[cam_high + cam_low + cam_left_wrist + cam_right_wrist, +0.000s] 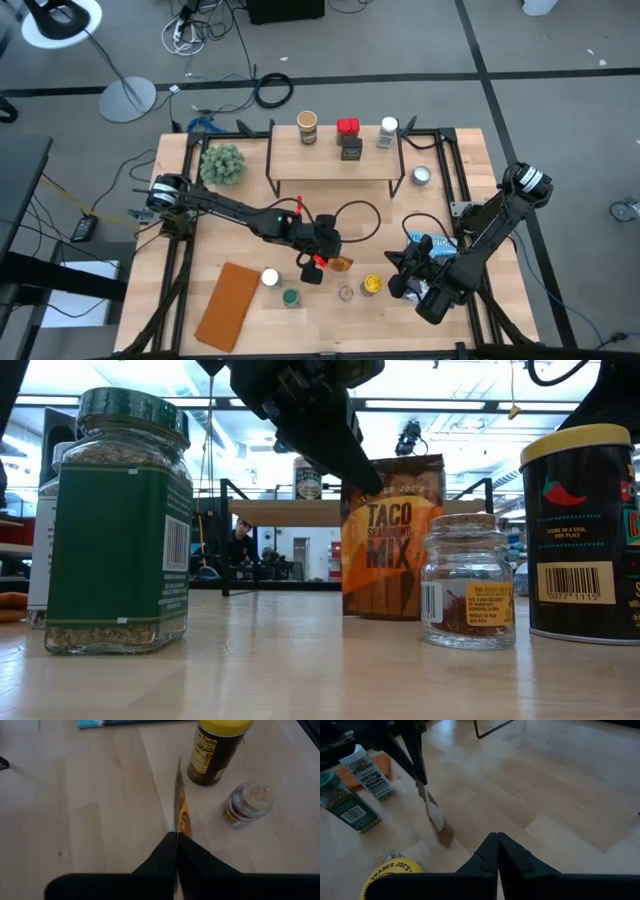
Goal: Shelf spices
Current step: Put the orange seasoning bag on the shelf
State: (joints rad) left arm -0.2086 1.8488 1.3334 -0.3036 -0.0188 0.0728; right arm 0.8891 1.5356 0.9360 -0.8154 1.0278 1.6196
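The amber packet (pixel 393 535) stands upright on the table between the small jars; the left wrist view shows it edge-on (pixel 180 807). My left gripper (pixel 176 838) is shut on its top, reaching in from the table's left (pixel 330 262). Beside it stand a yellow-lidded tin (pixel 372 285), a small glass jar (pixel 346 293), a green-lidded jar (pixel 291 297) and a white-lidded jar (pixel 270 278). The shelf (pixel 335 160) at the far middle carries a tan-lidded jar (pixel 308 127), a red tin (pixel 347 126) on a black box (pixel 351 149), and a white-lidded jar (pixel 388 132). My right gripper (pixel 497 843) waits shut at the near right. My left gripper pinches the amber packet's top edge (pixel 362 486) near one upper corner between its two fingers. The fingers (pixel 340 455) slant down from above and from the table's left. The packet stays upright below them, its bottom edge (pixel 385 616) at the tabletop.
A blue-and-white flat packet (pixel 435 243) lies under my right arm. A silver round tin (pixel 421 176) sits right of the shelf, a green plant (pixel 222 163) left of it. An orange-brown flat sheet (pixel 228 303) lies at the near left. Bare wood lies in front of the shelf.
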